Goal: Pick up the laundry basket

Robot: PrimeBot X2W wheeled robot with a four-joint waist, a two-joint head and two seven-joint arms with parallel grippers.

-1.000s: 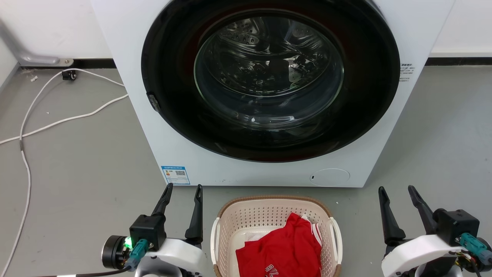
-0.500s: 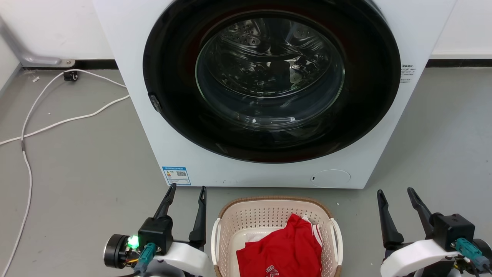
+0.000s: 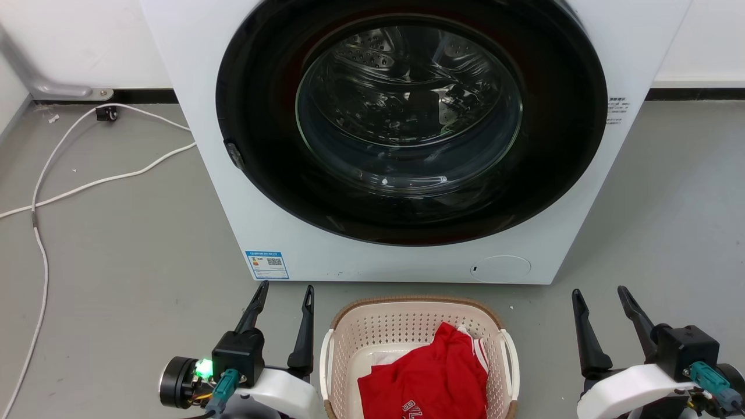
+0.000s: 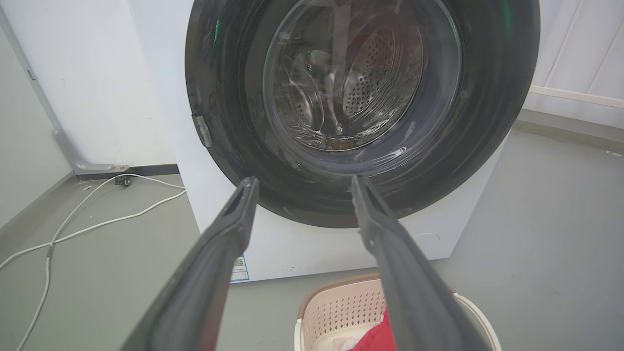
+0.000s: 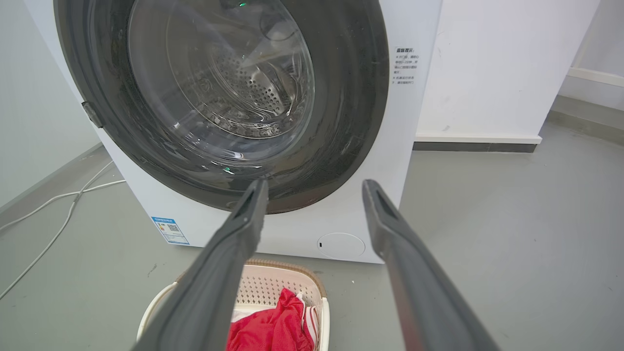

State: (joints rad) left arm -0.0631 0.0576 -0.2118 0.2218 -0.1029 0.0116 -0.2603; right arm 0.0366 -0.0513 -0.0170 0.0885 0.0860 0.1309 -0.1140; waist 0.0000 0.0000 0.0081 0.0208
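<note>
The laundry basket (image 3: 407, 326) is cream with perforated walls, a brown woven-look rim and white side handles. It stands on the grey floor just in front of the washing machine and holds a red garment (image 3: 428, 381). My left gripper (image 3: 286, 289) hangs open just left of the basket's left handle, fingers pointing at the machine. Well to the right of the right handle, my right gripper (image 3: 600, 292) is open too. The basket (image 4: 341, 309) sits low right in the left wrist view and low left as the basket (image 5: 278, 285) in the right wrist view. Nothing is between either pair of fingers.
The white washing machine (image 3: 407, 145) with its closed round dark glass door stands directly ahead. A white cable (image 3: 41, 244) runs over the floor at the left, from the wall. Grey floor lies on both sides of the machine.
The left gripper has shifted slightly right, closer to the basket's left handle. The right gripper and the basket stay in place.
</note>
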